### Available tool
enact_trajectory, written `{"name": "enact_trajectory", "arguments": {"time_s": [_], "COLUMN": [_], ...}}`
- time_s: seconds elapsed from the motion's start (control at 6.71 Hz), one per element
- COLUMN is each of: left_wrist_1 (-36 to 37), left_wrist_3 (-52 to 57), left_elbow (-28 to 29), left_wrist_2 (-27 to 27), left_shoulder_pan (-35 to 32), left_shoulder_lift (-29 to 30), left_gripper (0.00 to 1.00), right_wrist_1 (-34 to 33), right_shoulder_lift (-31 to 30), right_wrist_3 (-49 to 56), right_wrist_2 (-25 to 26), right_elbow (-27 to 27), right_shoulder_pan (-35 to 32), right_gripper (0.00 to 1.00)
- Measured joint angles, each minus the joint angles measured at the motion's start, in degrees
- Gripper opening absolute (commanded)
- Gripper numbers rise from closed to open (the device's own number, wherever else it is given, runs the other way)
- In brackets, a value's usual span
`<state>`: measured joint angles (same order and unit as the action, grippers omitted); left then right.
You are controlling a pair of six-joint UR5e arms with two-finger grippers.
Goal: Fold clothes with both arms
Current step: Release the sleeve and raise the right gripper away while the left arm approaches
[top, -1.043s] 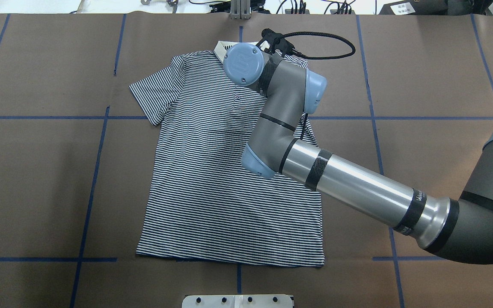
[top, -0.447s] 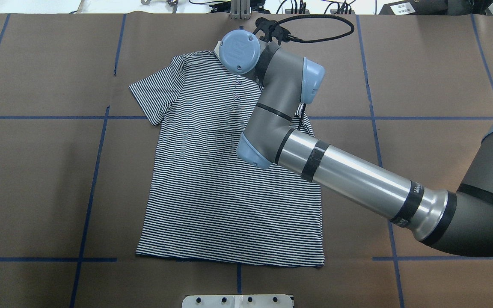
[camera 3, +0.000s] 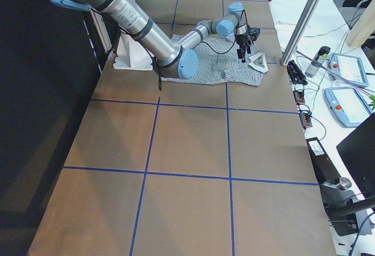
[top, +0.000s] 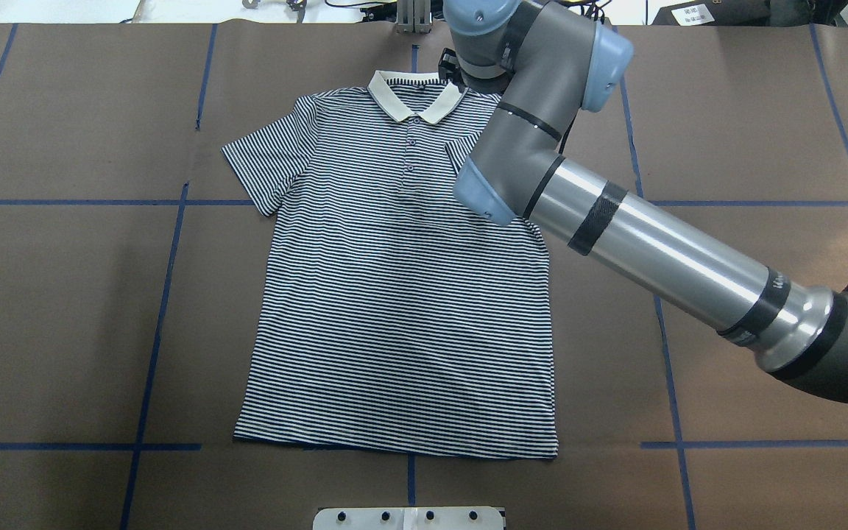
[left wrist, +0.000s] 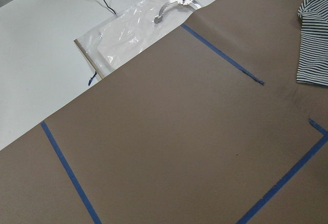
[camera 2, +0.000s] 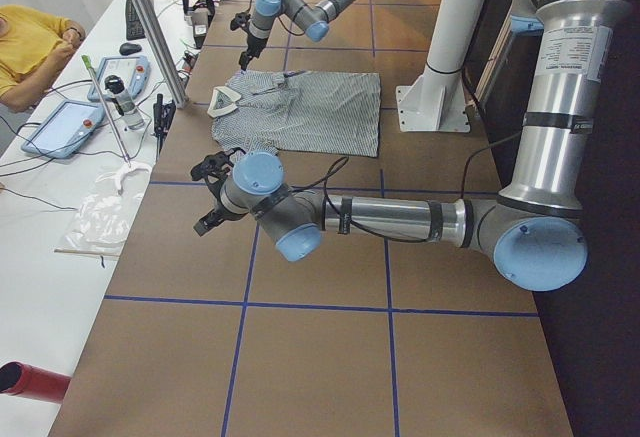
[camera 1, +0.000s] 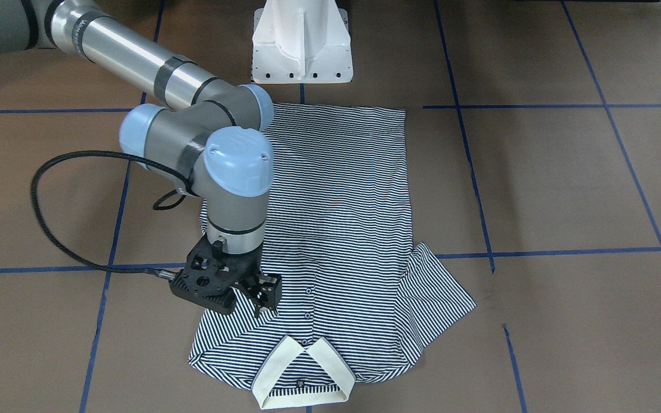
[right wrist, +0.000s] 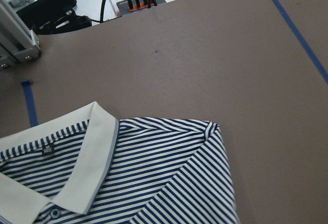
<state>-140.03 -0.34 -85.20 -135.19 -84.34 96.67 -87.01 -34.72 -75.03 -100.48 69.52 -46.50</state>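
Note:
The striped polo shirt [top: 394, 309] lies flat and face up on the brown table, its cream collar [top: 409, 99] at the far edge. Its right sleeve [top: 266, 162] is spread out; the left sleeve is folded in over the chest [camera 1: 221, 338]. My right gripper [camera 1: 261, 298] hangs just above the shirt's left shoulder, open and empty; the overhead view hides it under the wrist. The right wrist view shows the collar [right wrist: 92, 157] and the folded shoulder edge [right wrist: 215, 131]. My left gripper [camera 2: 212, 197] is far off to the left over bare table; it is empty, but I cannot tell whether it is open or closed.
The white pedestal base [camera 1: 302, 46] stands at the shirt's hem side. Beyond the far table edge are an aluminium post [camera 2: 150, 27], tablets, cables and a plastic bag [left wrist: 133, 24]. A person in yellow [camera 2: 30, 47] sits there. Blue tape lines cross the table.
My right wrist has moved from over the collar up and toward the far table edge, uncovering the collar and placket. The shirt has not shifted.

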Motion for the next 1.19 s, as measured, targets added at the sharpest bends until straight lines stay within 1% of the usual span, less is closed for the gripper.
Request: {"name": "enact_trajectory", "arguments": {"time_s": [0.15, 0.3, 0.6, 0.74, 0.89, 1.04, 1.19], "left_wrist_1": [0.00, -0.04, 0.01, -0.03, -0.08, -0.08, -0.02], "left_wrist_3": [-1.45, -4.96, -17.42, -23.73, -28.45, -34.28, -42.96], "left_elbow": [-0.01, 0.07, 1.10, 1.47, 1.43, 1.51, 1.69], "left_wrist_2": [0.03, 0.12, 1.17, 5.11, 9.97, 12.88, 16.39], "left_shoulder_pan": [0.56, 2.13, 8.86, 13.45, 17.44, 20.35, 23.26], "left_shoulder_lift": [0.58, 1.86, 7.90, 11.50, 13.83, 15.48, 16.82], "left_gripper": [1.00, 1.00, 1.00, 1.00, 0.98, 0.81, 0.71], "right_wrist_1": [-1.04, -1.19, 0.63, 5.24, 11.85, 17.15, 19.86], "right_shoulder_lift": [-3.49, -8.32, -20.57, -27.58, -33.87, -38.63, -41.64], "right_wrist_3": [6.59, 13.51, 26.01, 30.28, 32.74, 33.99, 35.11], "right_wrist_2": [-4.97, -8.94, -15.55, -19.01, -22.28, -24.95, -26.77], "right_elbow": [4.15, 8.98, 19.17, 22.69, 24.20, 24.73, 24.94], "right_shoulder_pan": [-3.04, -5.96, -11.70, -14.28, -16.48, -18.50, -20.34], "right_gripper": [1.00, 1.00, 1.00, 1.00, 1.00, 1.00, 1.00]}}
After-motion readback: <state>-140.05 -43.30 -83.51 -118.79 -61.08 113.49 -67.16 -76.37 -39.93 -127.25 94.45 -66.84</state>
